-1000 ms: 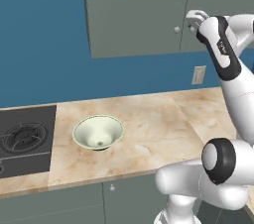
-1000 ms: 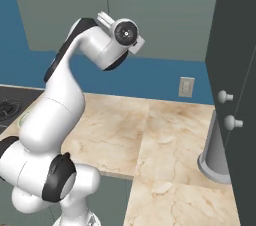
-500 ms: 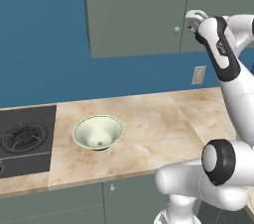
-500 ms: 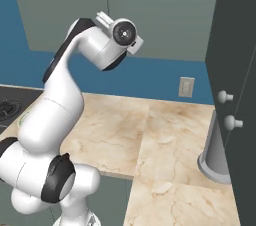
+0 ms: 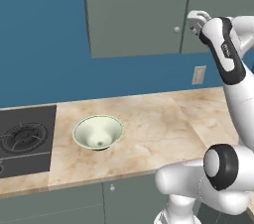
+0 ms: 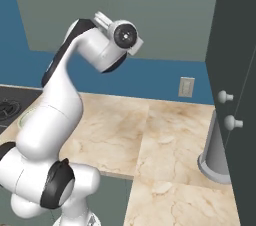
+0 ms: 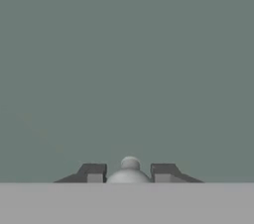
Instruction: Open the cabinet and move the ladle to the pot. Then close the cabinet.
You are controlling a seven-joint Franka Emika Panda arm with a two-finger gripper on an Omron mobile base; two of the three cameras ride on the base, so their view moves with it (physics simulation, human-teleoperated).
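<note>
- gripper [image 7: 128, 174] at bottom centre of hand view, jaws narrow, pinched on the cabinet knob [image 7: 129, 164] sitting between the fingertips
- cabinet [image 5: 136, 10] fills upper centre of left base view, right door slightly ajar
- pale bowl [image 5: 98, 132] on counter [image 5: 158, 124], lower left of centre
- stove burner [image 5: 22, 138] at far left

The cabinet [image 5: 136, 10] door is standing only slightly ajar, blocking any way inside. Its knob [image 7: 129, 164] is sitting between the gripper [image 7: 128, 173] fingertips, with the flat door face filling the space right ahead. Below, the counter [image 5: 149, 129] is lying mostly bare, offering wide passing room; a bowl [image 5: 98, 132] is sitting near the stove [image 5: 25, 139], and a grey cylinder [image 6: 216, 150] is standing against the tall dark cupboard [image 6: 235, 70].
</note>
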